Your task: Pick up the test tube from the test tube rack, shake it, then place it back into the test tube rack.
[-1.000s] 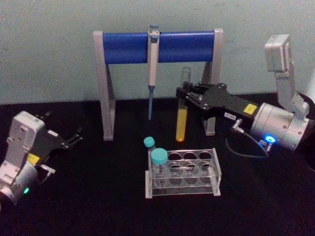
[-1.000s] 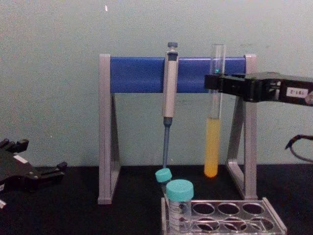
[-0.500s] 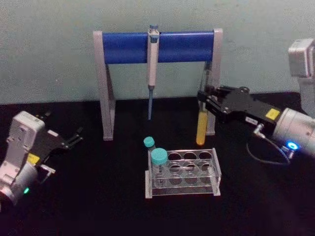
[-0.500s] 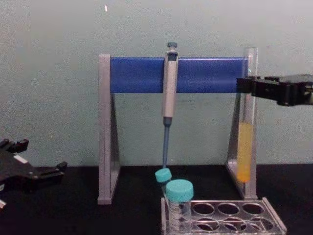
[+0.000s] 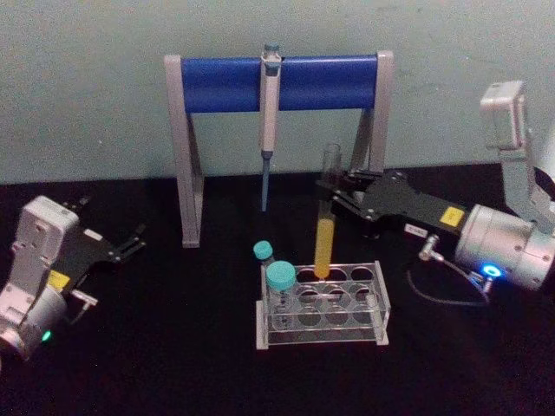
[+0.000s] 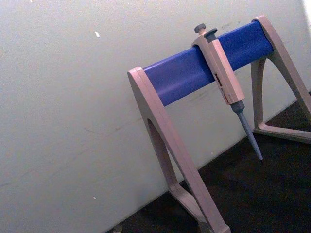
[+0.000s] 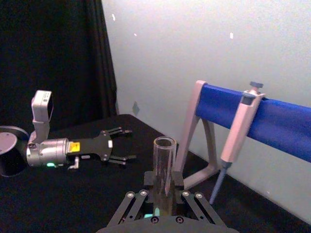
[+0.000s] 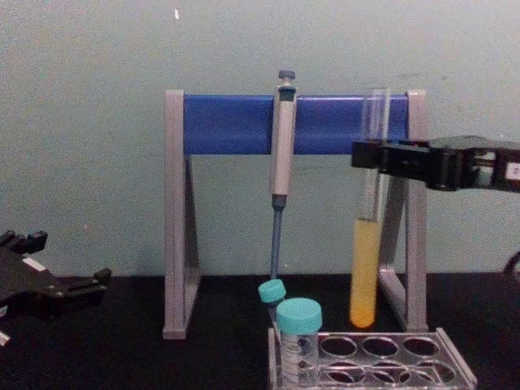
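Right pincer (image 5: 330, 192) grips the tube (image 5: 327, 211) upright just above the rack (image 5: 382, 303); if misaligned, its bottom could strike the rim and spill liquid (image 5: 323, 251). Left pincer (image 5: 132, 245) rests wide, well apart.

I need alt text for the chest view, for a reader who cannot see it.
The right gripper holds the test tube upright, yellow-orange liquid in its lower part, its bottom just above the test tube rack. Behind hangs a pipette on a blue-barred stand; the left gripper rests open at lower left.

Head high, chest low; common stand (image 5: 225, 84)
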Available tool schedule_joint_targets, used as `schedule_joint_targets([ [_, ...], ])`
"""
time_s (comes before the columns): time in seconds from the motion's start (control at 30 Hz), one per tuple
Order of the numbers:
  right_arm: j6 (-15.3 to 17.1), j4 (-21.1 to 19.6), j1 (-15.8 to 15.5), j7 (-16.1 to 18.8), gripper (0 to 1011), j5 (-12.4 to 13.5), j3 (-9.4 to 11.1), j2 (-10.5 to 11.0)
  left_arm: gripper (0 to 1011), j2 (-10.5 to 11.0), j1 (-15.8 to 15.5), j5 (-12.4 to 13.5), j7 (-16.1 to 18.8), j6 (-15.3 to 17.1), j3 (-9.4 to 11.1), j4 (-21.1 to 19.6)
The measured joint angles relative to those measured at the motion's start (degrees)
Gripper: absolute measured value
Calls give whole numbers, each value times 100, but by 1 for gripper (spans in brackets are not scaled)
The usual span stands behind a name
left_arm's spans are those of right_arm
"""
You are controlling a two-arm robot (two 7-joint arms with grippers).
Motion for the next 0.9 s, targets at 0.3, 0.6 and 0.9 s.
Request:
schedule_joint_targets([
  [0.3,-118,480,423,53,232,-83,-178,-306,1001,0,0,0,0,0,0,0],
  [0.6,-162,651,532,-37,232,-148,-142,-345,1001,0,0,0,0,0,0,0],
  [0.9,-158,618,457,-103,232,-154,-57,-293,1001,0,0,0,0,0,0,0],
])
